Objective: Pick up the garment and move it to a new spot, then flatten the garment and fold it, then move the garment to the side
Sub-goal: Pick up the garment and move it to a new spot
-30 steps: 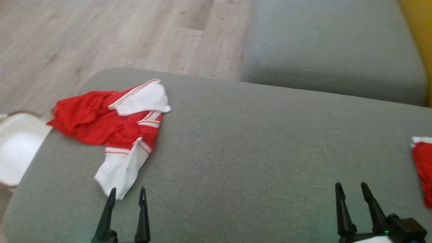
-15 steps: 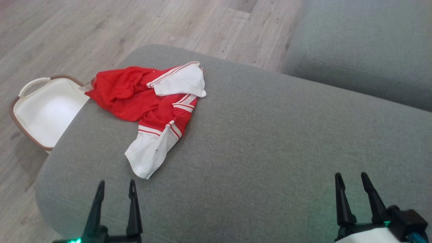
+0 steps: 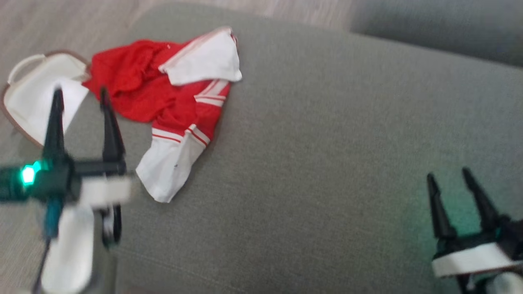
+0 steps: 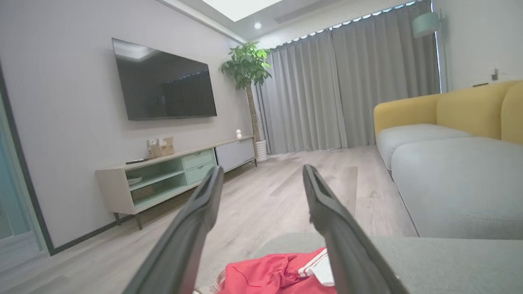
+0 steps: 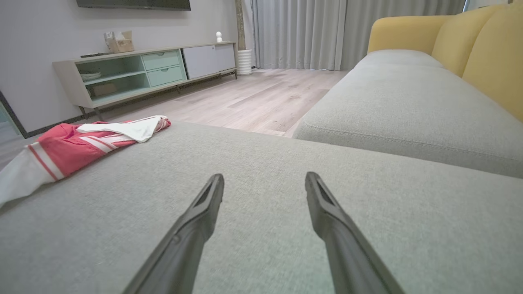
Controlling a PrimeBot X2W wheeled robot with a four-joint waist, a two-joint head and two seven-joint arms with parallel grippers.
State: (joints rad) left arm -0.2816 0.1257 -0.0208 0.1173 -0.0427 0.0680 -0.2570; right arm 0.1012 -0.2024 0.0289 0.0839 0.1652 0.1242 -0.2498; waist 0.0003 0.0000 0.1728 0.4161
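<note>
Left end effector (image 3: 80,92) hangs raised near the red-and-white jersey (image 3: 163,106), fingers spread wide and empty. The right end effector (image 3: 448,173), equally wide and empty, sits over bare grey seat cushion (image 3: 327,143), well apart from the cloth. The jersey lies crumpled at that cushion's far left corner, beside a white basket (image 3: 24,94) on the floor. This looks like the first pick-up, not yet made; next the left fingers should drop onto a bunched fold and close. Count: one jersey, two end effectors, one basket, and two cushions including the farther cushion (image 3: 441,28).
</note>
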